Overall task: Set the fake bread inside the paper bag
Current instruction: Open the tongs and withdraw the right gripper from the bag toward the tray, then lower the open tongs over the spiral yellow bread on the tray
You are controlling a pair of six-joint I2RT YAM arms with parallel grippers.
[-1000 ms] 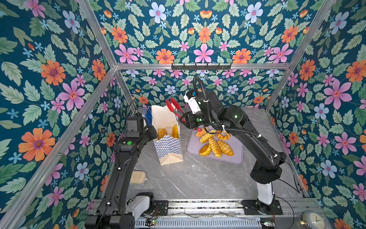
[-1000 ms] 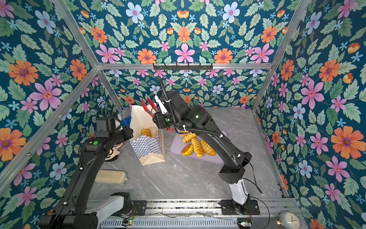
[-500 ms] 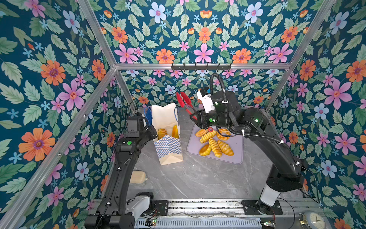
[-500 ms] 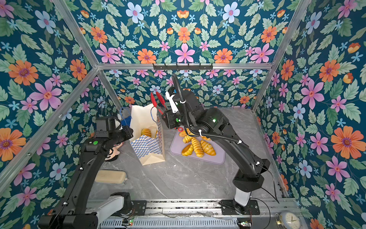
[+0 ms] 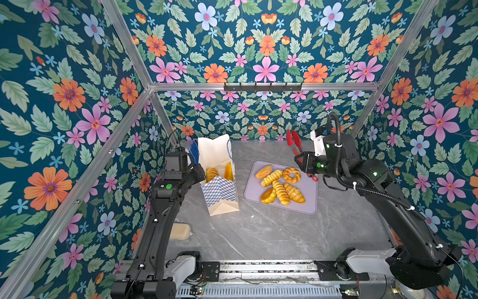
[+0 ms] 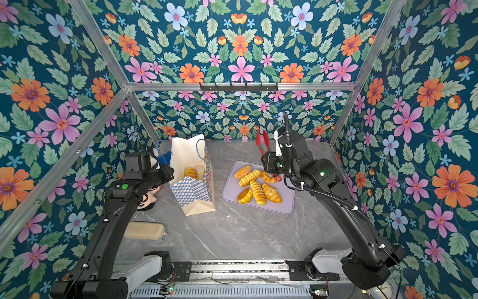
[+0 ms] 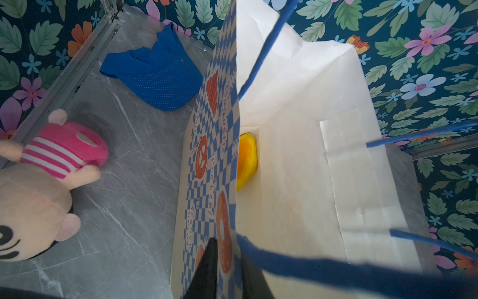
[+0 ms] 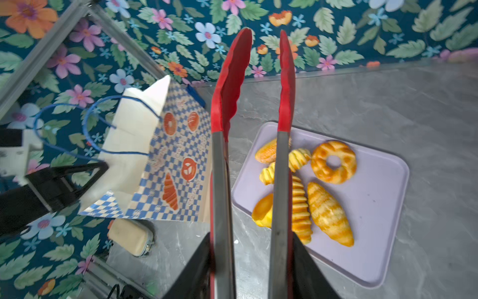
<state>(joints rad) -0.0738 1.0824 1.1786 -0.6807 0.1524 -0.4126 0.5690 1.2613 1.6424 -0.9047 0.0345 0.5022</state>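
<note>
Most of the fake bread (image 5: 280,192) lies just right of centre in both top views. Six glossy pieces are bunched on a lavender tray (image 5: 307,200), with a ring doughnut (image 5: 291,175) at the cluster's upper right and a croissant (image 5: 294,192) below it. A ridged bun (image 5: 211,174) and an orange-yellow piece (image 5: 228,171) lie at the bottom of the paper bag (image 5: 219,190). The bag stands upright and open just left of the tray, not touching it, on the grey marbled table (image 5: 271,233).

The left gripper (image 7: 229,256) is pinched on the bag's checkered side wall near the rim, with one finger outside and one inside. The right gripper (image 8: 251,234) is clamped on the metal shanks of red-tipped tongs (image 8: 227,85) and sits by the tray's upper right edge in both top views. The tongs' tips are apart with nothing between them, and they point toward the back wall.

Left of the bag, a pink-striped plush doll (image 7: 38,181) and a blue cloth (image 7: 155,77) lie on the table. A cream pouch (image 5: 181,231) lies at the lower left.
</note>
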